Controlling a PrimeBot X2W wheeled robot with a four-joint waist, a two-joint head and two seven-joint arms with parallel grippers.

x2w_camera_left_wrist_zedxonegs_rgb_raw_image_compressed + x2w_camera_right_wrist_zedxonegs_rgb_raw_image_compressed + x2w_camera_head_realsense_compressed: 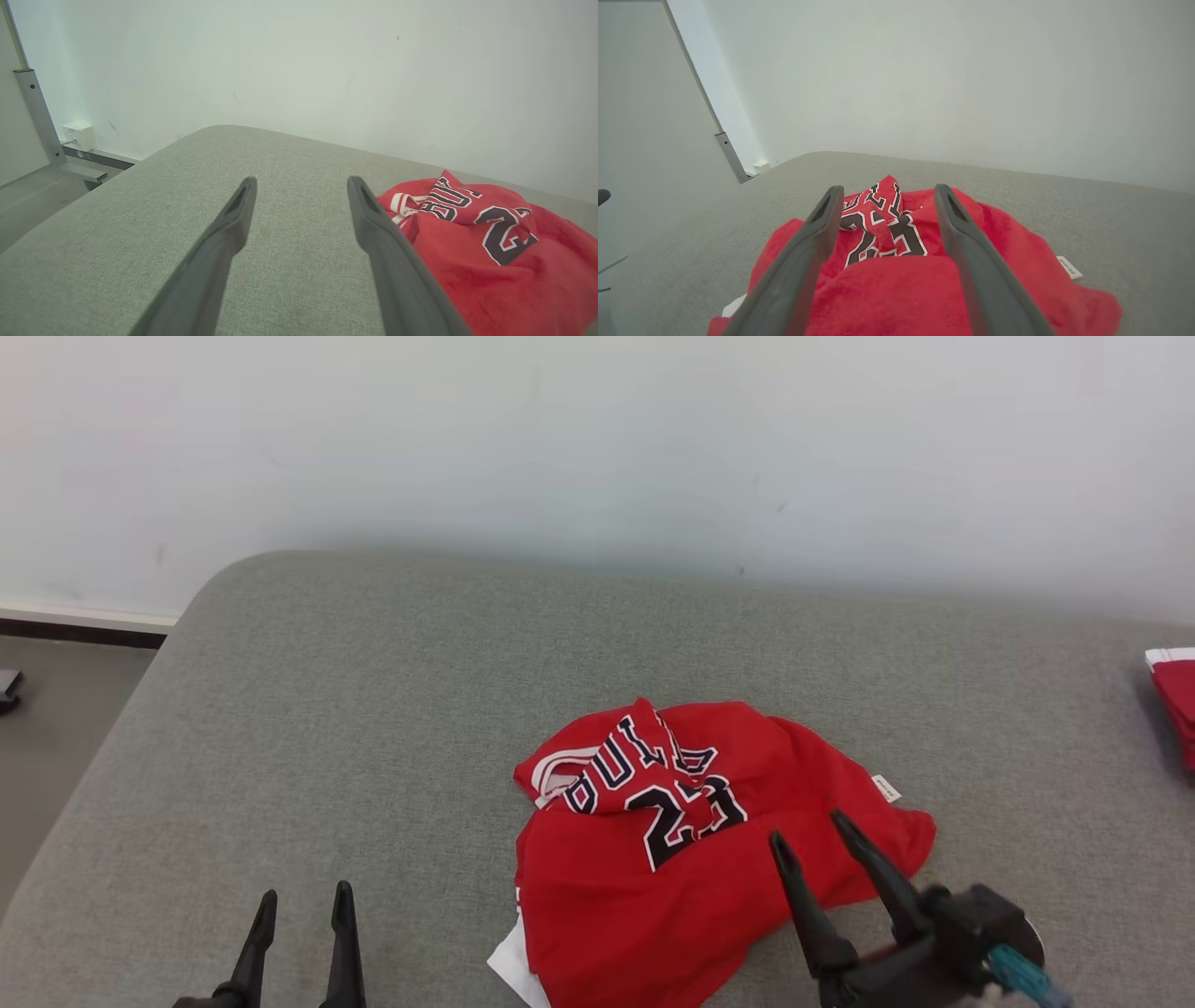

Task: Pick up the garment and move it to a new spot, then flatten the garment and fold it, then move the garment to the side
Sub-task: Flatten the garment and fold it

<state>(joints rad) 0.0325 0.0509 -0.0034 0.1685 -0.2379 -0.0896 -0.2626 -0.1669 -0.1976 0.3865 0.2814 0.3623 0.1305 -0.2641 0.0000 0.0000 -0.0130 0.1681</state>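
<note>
Head cam high, downward over grey pad; wrist cams low, near, toward wall; red jersey in all 3.

Cannot read the white tag on the red jersey: too small. Cannot make out its chest lettering in full, part lost in folds. Cannot identify the red cloth cut by the head view's right edge, nor the dark thing at the left edge

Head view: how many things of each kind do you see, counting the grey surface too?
Red garments: 2, the crumpled jersey and a red piece cut off at the right edge.
Grippers: 2, the left gripper and the right gripper, both open.
Surfaces: 1, the grey padded surface.
Total: 5.
</note>
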